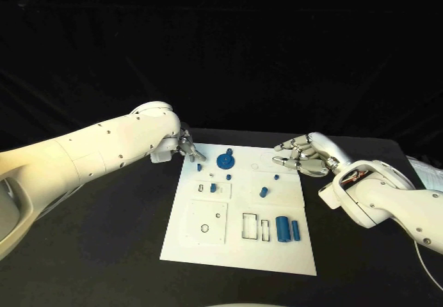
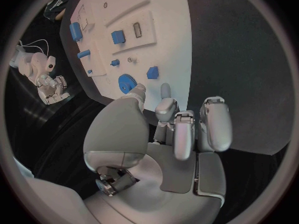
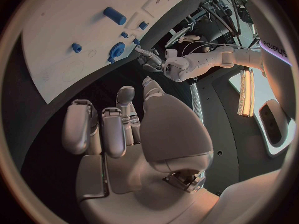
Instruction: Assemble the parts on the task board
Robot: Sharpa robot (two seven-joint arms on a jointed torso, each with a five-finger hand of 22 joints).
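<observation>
Head view: a broad black desk (image 1: pixel 102 256) under a dark backdrop carries the flat white rectangular task board (image 1: pixel 242 211), lying between the two arms. The left hand (image 1: pixel 185 147) hovers at the board's far left corner, just beside a blue gear-shaped part (image 1: pixel 225 160); the right hand (image 1: pixel 305 157) hangs at the far right edge, fingers curled in on nothing. Two blue cylindrical parts (image 1: pixel 287 230) lie side by side near the board's right edge, with smaller blue pieces (image 1: pixel 264 190) scattered mid-board. Left wrist view shows what the head camera hides: the left hand's silver fingers (image 2: pixel 212 122) are loosely bent, apart and empty above the board's far left corner.
</observation>
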